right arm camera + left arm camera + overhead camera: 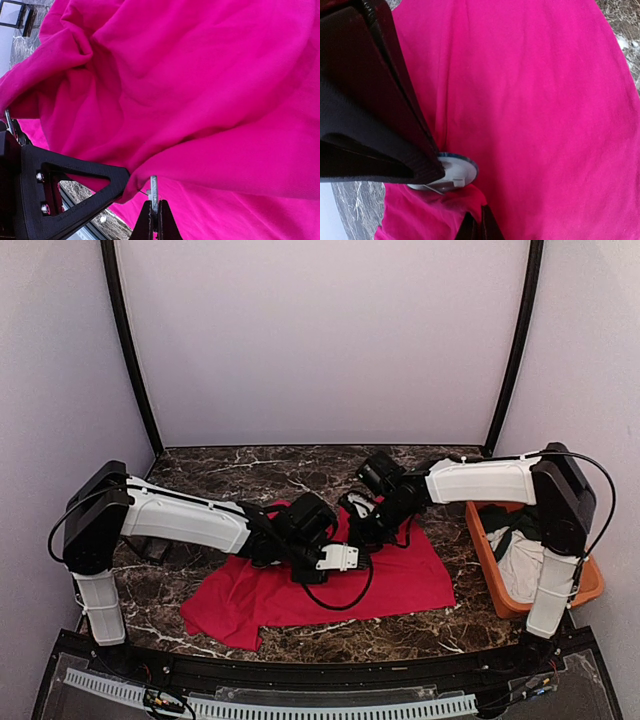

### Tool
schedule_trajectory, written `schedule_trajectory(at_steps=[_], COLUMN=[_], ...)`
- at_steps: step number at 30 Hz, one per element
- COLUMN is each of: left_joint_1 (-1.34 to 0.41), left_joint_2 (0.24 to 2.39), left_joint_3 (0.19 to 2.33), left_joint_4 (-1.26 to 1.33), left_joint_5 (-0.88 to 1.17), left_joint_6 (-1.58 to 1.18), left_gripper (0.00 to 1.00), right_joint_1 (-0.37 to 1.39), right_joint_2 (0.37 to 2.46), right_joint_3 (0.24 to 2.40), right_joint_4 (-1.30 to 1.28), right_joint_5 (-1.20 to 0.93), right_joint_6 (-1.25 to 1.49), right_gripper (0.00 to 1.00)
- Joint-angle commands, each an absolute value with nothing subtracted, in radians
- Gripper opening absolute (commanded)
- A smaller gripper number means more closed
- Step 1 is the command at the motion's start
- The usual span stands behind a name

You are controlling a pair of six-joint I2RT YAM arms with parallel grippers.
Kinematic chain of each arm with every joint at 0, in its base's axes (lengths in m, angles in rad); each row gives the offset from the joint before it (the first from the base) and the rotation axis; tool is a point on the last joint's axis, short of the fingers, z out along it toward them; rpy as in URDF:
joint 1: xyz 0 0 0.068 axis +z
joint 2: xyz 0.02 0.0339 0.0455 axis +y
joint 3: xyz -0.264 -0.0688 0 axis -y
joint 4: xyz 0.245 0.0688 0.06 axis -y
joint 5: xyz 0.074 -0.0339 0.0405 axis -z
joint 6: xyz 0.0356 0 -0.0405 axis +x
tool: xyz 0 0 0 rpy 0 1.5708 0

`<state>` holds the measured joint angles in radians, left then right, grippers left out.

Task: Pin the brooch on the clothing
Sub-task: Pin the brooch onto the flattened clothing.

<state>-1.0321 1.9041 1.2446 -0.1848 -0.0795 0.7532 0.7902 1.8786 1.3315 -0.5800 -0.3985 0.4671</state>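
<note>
The shirt [545, 100] looks soft and limp, so the left gripper [478, 222] pinches a fold of it. The right gripper [153, 216] pinches the small, stiff brooch [459, 170].

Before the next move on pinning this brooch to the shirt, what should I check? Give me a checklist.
1. Left pincer shut on shirt fold: ok.
2. Right pincer shut on brooch: ok.
3. Shirt fold raised beside the pin: ok.
4. Pin through the fabric: cannot tell.
5. Brooch fastened to shirt: cannot tell.
</note>
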Motion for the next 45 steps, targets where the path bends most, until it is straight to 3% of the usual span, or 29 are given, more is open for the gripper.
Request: schedule_trajectory(at_steps=[1, 12, 35, 45], left_joint_1=[-1.014, -1.014, -1.015, -1.008], left_joint_2=[1.834, 1.785, 1.758, 1.799], left_joint_3=[1.214, 1.166, 1.125, 1.166], left_joint_4=[-0.103, -0.068, -0.008, -0.027], left_joint_5=[-0.171, -0.151, -0.011, -0.066], left_joint_6=[0.727, 0.745, 0.748, 0.71], left_gripper=[0.03, 0.03, 0.02, 0.02], right_joint_1=[0.833, 0.832, 0.812, 0.818], right_joint_2=[1.913, 1.919, 1.904, 1.877], right_joint_3=[1.344, 1.323, 1.295, 1.273], right_joint_4=[-0.619, -0.659, -0.563, -0.503], right_joint_5=[-0.463, -0.403, -0.598, -0.72], right_joint_6=[0.431, 0.419, 0.41, 0.385], right_gripper=[0.0, 0.0, 0.0, 0.0])
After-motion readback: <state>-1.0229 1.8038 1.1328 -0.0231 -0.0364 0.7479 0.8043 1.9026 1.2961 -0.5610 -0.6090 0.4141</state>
